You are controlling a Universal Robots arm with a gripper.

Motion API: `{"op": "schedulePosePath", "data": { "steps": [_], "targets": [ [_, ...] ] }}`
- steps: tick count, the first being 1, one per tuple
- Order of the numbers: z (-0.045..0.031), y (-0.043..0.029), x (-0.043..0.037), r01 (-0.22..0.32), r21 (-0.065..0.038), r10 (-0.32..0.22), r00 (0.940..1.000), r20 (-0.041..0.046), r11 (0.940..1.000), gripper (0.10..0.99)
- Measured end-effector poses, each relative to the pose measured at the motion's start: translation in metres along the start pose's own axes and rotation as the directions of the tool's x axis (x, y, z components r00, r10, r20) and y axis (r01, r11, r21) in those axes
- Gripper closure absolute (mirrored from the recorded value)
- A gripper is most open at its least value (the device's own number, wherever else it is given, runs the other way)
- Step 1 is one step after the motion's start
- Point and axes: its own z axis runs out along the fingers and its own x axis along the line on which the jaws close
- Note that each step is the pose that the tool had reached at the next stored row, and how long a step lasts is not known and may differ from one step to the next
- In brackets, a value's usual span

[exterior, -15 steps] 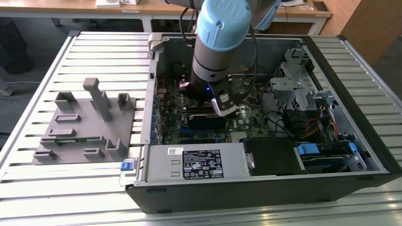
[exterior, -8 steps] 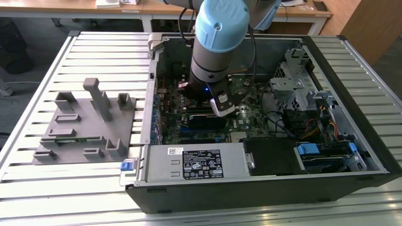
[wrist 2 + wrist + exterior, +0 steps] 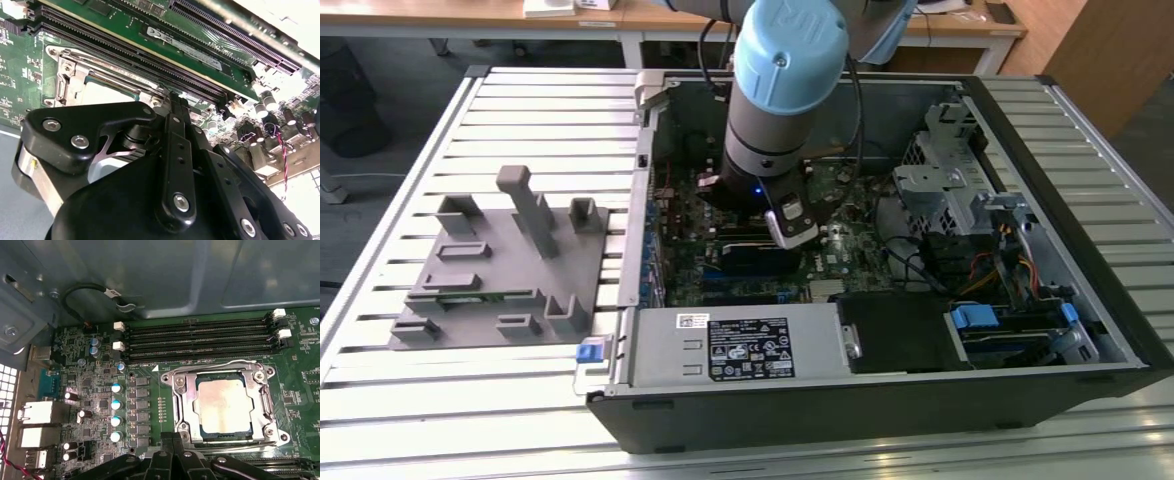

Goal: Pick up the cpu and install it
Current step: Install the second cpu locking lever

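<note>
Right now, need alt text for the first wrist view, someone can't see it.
A cpu with a shiny metal top sits inside its metal socket frame on a green motherboard. Four long black memory slots run beside the socket, and the pincer's black linkage juts in at the picture's edge near the socket.

The small square cpu (image 3: 223,406) had a smooth, dull silver metal top inside a shiny steel socket frame (image 3: 182,400). The black gripper (image 3: 165,165) looked like matt metal with bright screws, and the green circuit board (image 3: 150,370) was slightly glossy.
</note>
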Motion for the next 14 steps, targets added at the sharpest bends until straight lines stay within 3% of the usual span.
{"op": "schedulePosePath", "data": {
  "steps": [14],
  "targets": [
    [0.0017, 0.0016, 0.0004, 0.0, 0.003, 0.0, 1.0, 0.0002, 1.0, 0.98]
  ]
}}
